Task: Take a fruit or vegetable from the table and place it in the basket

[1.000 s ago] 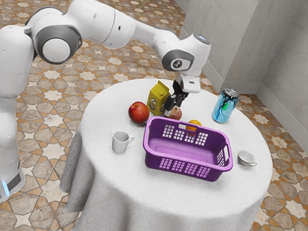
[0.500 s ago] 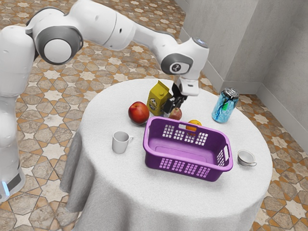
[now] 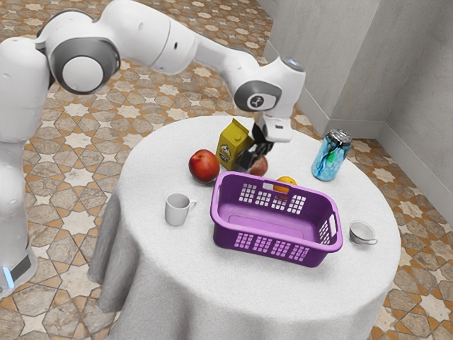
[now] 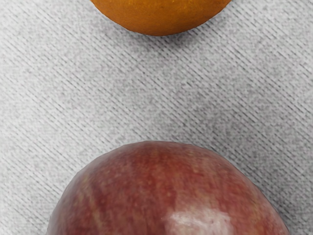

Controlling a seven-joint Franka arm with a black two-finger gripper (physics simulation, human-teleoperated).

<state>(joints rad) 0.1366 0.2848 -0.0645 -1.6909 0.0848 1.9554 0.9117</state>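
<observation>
Hovering low, black gripper [image 3: 255, 154] at the smooth, mottled red fruit [image 3: 260, 166]; can't tell if it's apart or clamped. That fruit is outside the basket, just beyond its far wall in the exterior view. Basket [image 3: 272, 236]: purple, rectangular, perforated sides, looks plastic. Dimpled round orange [image 3: 287, 181] near the fruit. Glossy red apple [image 3: 204, 166] beside boxy yellow carton [image 3: 232, 144]. Round surface [image 3: 163, 265], woven white cloth. Also shiny blue cylindrical can [image 3: 331, 156], pale mug [image 3: 176, 210], rounded cup [image 3: 362, 232].

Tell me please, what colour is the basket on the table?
The basket is purple; it shows best in the exterior view.
</observation>
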